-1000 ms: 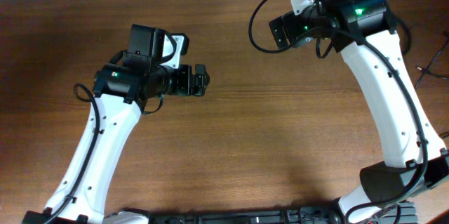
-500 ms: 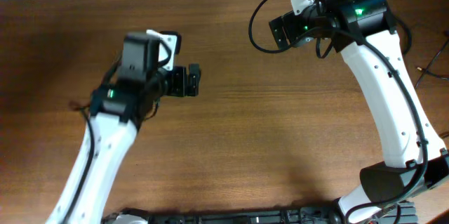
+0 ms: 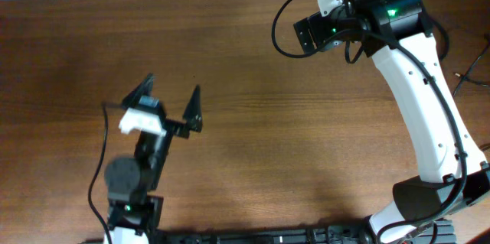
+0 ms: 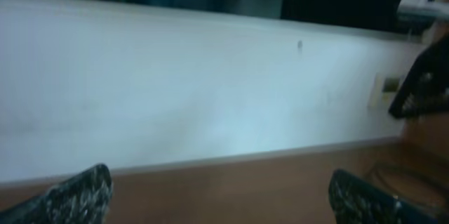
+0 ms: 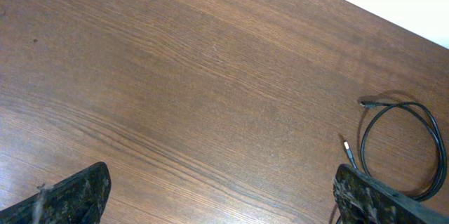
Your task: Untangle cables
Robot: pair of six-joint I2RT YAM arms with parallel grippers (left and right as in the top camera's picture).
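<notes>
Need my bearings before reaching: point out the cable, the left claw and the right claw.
cable (image 5: 363, 102), right wrist view, on its dark plug end.
left claw (image 3: 173, 85), overhead view, midway between its spread fingertips.
right claw (image 5: 221, 175), right wrist view, midway between its fingertips.

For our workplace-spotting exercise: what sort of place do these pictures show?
Probably a robotics lab or test bench: two robot arms stand at a wooden table, a white wall runs behind it, and a thin black cable lies loose.
</notes>
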